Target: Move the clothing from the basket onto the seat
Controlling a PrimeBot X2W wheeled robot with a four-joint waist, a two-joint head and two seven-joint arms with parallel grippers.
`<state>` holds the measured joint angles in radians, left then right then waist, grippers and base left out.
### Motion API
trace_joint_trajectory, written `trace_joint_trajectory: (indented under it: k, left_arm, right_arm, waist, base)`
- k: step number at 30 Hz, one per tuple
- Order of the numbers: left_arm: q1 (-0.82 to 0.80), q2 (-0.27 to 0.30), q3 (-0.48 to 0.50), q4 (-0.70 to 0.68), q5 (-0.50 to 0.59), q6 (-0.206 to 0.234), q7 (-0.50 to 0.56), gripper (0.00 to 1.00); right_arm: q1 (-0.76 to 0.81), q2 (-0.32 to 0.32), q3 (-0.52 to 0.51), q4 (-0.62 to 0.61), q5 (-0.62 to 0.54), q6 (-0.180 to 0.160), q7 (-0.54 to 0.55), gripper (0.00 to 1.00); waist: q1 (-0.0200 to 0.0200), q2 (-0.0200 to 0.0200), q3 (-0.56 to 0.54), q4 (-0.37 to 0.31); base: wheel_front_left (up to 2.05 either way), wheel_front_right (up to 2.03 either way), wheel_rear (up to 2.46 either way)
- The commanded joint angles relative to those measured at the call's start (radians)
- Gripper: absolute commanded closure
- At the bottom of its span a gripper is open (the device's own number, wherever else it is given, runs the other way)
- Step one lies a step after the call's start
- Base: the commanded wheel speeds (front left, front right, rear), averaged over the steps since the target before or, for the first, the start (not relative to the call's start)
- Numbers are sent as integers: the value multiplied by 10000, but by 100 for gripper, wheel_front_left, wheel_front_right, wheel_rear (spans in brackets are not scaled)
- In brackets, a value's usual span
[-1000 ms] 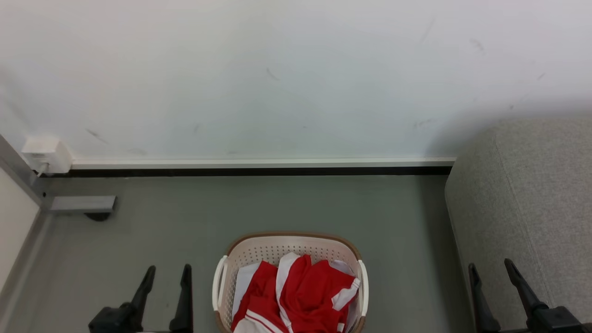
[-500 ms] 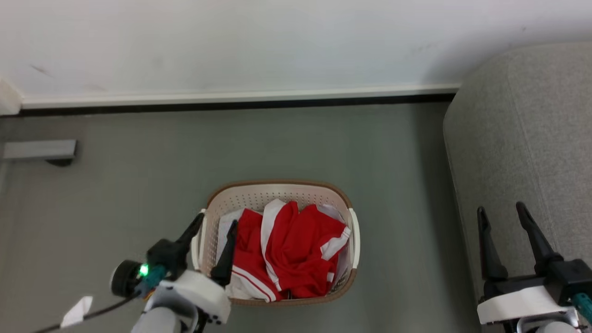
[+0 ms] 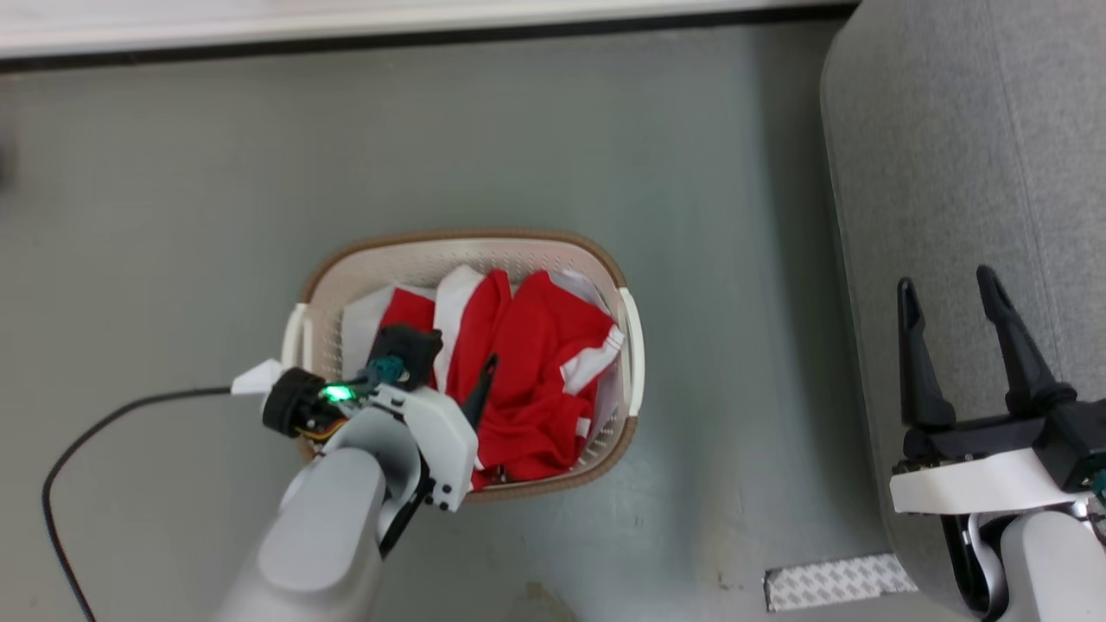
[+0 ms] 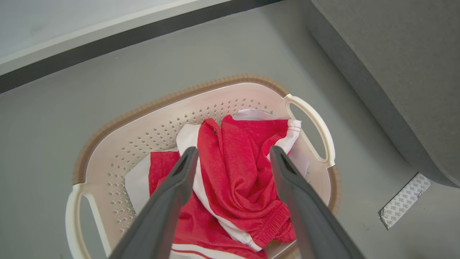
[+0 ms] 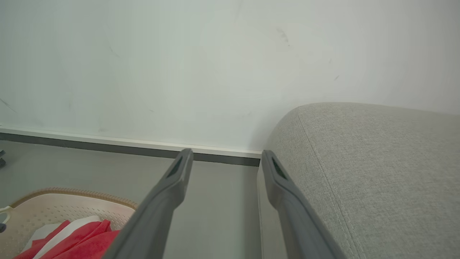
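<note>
In went the left gripper [image 4: 233, 151], over the basket [image 3: 467, 235]!
From the basket's 9 o'clock rim it swung above the red clothing [image 3: 527, 363] inside, jaws wide, nothing gripped; the right gripper [image 3: 945, 278] hung open over the sofa [image 3: 968, 155] at 3 o'clock.

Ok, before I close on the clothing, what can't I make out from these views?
Clothing: how many pieces; top folds hide the lower ones in head and left wrist views.
Left gripper: whether its tips touch fabric; depth unclear in both views.
Basket: near rim hidden by the left arm in head view, partly cut by the bottom edge in left wrist view.
Sofa: its seat, cut off by the right edge in head view.
</note>
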<state>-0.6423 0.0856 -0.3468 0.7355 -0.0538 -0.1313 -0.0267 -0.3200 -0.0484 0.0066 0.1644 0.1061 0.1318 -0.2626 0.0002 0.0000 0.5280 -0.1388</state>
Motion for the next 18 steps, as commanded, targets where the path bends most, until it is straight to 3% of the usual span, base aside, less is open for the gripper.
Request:
trace_joint_trajectory:
  k: [1,6,18]
  left_arm:
    - [-237,71,-46,174,27,14,75,0]
    - [-879,156,-196,1017,173,58,420,0]
    - [-2036,209,-484,2379,-5,17,96,0]
  right_arm:
    - [-169,-36,-9,-63,17,-21,-35,0]
    - [-467,-32,83,-211,101,-21,-35,0]
    - [-882,-32,373,-301,281,-21,-35,0]
  waist:
    - [-2,0,525,-277]
    - [-2,0,1152,-481]
    - [-2,0,2082,-623]
  base:
    - [0,0,0]
    - [0,0,0]
    - [0,0,0]
